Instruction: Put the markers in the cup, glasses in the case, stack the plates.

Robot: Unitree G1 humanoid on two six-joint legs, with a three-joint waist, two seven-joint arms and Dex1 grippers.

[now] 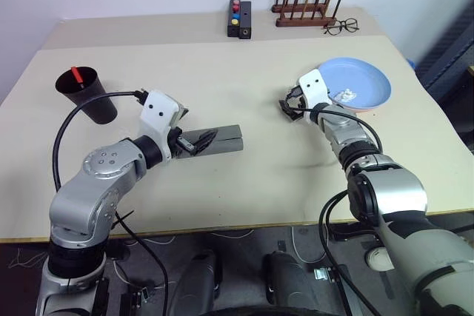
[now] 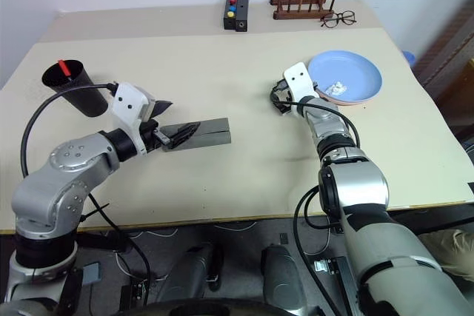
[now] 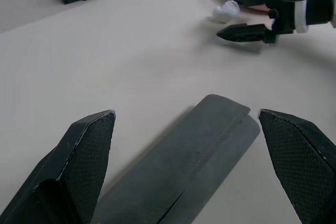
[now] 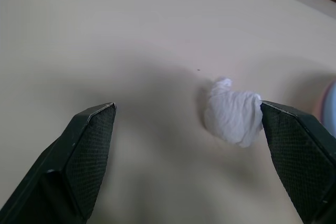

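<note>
Blue plate sits on top of the pink plate at the table's right side, a bit of crumpled white stuff lying in it. Right gripper hangs just beside the stack, fingers spread wide, nothing in them, and a white crumpled wad lies on the table in front of it. Grey case lies closed mid-table, with the left gripper over its near end, jaws wide apart and empty. Black cup far left, red-capped marker standing inside.
</note>
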